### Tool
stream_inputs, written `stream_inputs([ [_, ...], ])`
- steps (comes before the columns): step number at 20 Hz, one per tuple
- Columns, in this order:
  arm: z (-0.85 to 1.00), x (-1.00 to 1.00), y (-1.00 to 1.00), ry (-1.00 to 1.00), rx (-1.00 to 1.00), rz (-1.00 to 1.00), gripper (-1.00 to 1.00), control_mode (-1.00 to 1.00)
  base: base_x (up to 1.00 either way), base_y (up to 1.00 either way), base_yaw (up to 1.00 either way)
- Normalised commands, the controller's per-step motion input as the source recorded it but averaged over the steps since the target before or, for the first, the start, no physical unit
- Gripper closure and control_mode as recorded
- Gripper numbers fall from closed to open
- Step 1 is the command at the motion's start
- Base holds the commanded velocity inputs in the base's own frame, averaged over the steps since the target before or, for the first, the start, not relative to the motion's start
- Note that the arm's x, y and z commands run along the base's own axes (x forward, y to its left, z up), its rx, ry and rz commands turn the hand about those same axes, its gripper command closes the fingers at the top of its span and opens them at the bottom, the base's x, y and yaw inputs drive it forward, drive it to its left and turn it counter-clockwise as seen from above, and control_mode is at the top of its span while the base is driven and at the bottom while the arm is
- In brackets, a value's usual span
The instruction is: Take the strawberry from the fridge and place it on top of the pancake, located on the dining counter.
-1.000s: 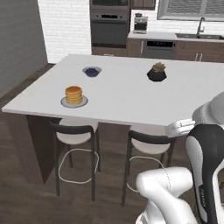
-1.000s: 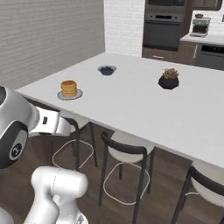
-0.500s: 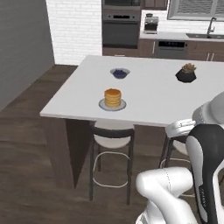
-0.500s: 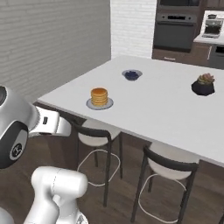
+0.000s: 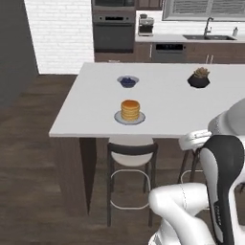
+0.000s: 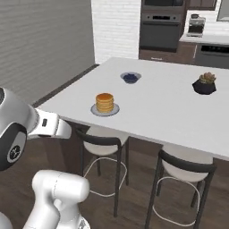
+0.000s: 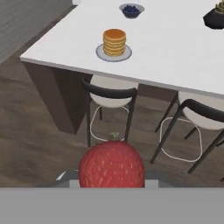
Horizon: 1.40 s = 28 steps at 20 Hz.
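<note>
Strawberry gripped at the hand, pancake waiting on the bench

Left base view: the matte white bench (image 5: 191,112) carries the golden pancake (image 5: 130,110), a round stack on a grey plate, with a berry bowl (image 5: 128,81) at 12 o'clock from it and a dark faceted pot (image 5: 198,79) at 2 o'clock; a round stool (image 5: 130,158) with black wire legs sits beneath. Right base view: the same things, plus a second stool (image 6: 183,172) at 4 o'clock from the pancake. Hand view: the glossy, seed-dotted red strawberry (image 7: 112,165) sits at 6 o'clock, pinched in the hand (image 7: 112,177), well short of the pancake at 12 o'clock.
</note>
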Motion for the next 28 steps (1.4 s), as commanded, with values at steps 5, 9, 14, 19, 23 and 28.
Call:
stream_inputs([
  [5, 0.0, 0.0, 0.0, 0.0, 0.0, 0.0, 1.0, 1.0, 0.25, 0.17, -0.31],
  [9, 0.0, 0.0, 0.0, 0.0, 0.0, 0.0, 1.0, 1.0, 0.28, 0.92, -0.35],
  [14, 0.0, 0.0, 0.0, 0.0, 0.0, 0.0, 1.0, 1.0, 0.46, 0.78, -0.26],
  [19, 0.0, 0.0, 0.0, 0.0, 0.0, 0.0, 1.0, 1.0, 0.65, 0.02, -0.03],
  [23, 0.0, 0.0, 0.0, 0.0, 0.0, 0.0, 1.0, 1.0, 0.7, 0.0, 0.0],
  [28, 0.0, 0.0, 0.0, 0.0, 0.0, 0.0, 1.0, 1.0, 0.67, 0.0, -0.01],
])
